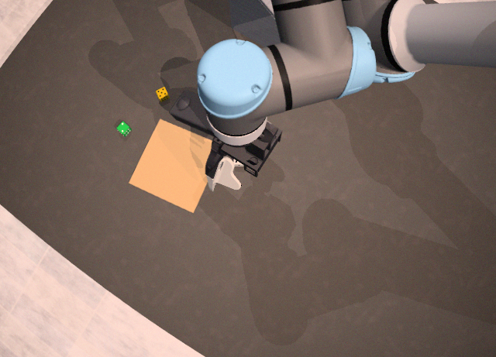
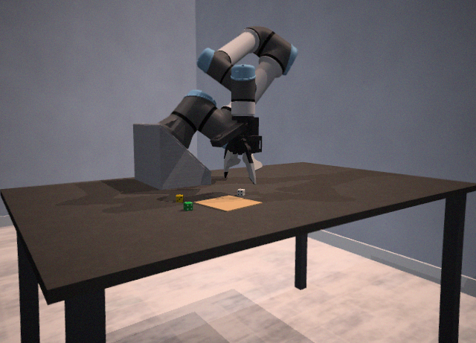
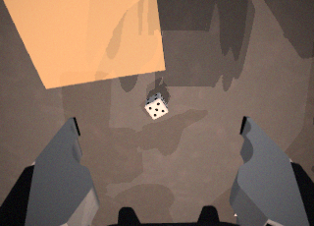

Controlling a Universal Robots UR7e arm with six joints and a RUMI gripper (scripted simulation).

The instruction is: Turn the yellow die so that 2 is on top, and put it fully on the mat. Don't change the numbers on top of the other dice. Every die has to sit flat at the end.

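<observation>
Folded arm, wrist vertical, tool pointing down above the table, jaws wide apart, nothing between.

- I count three dice: one yellow die, one green die, one white die.
- One orange mat.
- One table.
- One claw of mine.
</observation>
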